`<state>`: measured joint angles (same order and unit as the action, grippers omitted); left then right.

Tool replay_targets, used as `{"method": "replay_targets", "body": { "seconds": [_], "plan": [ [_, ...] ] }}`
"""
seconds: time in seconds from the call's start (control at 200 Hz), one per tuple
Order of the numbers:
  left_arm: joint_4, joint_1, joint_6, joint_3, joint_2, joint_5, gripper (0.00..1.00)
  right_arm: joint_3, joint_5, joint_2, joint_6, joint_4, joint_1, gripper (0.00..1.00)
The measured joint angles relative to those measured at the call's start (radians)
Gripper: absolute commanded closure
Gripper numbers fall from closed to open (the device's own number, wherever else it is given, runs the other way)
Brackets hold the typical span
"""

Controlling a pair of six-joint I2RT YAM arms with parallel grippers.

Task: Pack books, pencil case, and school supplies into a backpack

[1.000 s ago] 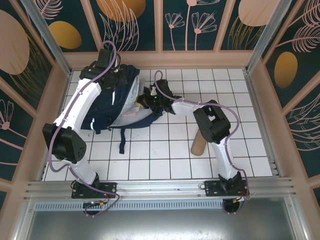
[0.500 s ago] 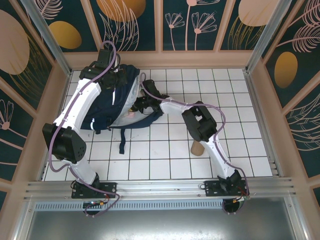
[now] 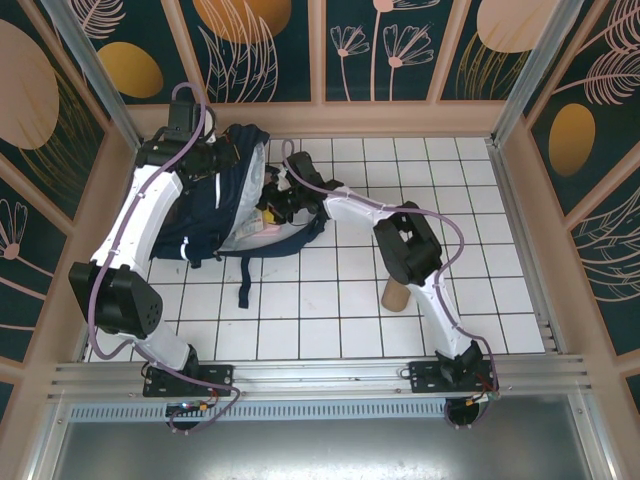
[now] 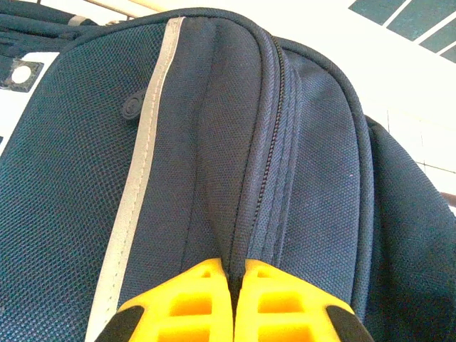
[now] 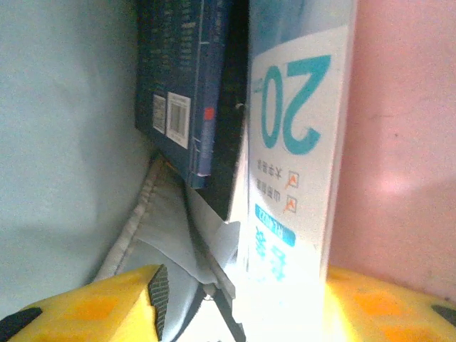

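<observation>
The navy backpack (image 3: 205, 215) lies at the back left of the table, its mouth facing right. My left gripper (image 3: 228, 155) is shut on a fold of the backpack's (image 4: 306, 142) top fabric beside the zip, its tips (image 4: 237, 274) pinched together. My right gripper (image 3: 272, 208) reaches into the mouth. Inside, it (image 5: 242, 306) stands open. The white-and-blue packet (image 5: 296, 142) printed "20" rests against its right finger, apart from the left one. Behind the packet stand a navy book with a barcode label (image 5: 178, 85) and a black book (image 5: 231, 142).
A cardboard tube (image 3: 397, 293) lies on the white tiles under the right arm. A strap (image 3: 244, 285) trails toward the front. Pale grey lining (image 5: 64, 142) is to the left of the gripper inside the backpack, and a pink surface (image 5: 406, 142) to the right.
My left arm has swung left, pulling the backpack's top with it. My right gripper has pushed further left into the mouth.
</observation>
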<state>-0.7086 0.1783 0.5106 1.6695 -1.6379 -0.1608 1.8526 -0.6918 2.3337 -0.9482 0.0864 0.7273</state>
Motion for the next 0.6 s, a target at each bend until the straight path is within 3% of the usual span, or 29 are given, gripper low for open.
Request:
{"method": "replay_targets", "body": {
  "seconds": [0.25,0.6],
  "plan": [
    [0.009,-0.005,0.007,-0.008,0.000,-0.015,1.00,-0.037,0.060,-0.073,0.058,0.134,-0.010,0.43],
    [0.021,-0.014,0.016,-0.020,0.000,-0.040,0.97,-0.189,0.094,-0.221,0.106,0.148,-0.075,0.44]
  ]
}}
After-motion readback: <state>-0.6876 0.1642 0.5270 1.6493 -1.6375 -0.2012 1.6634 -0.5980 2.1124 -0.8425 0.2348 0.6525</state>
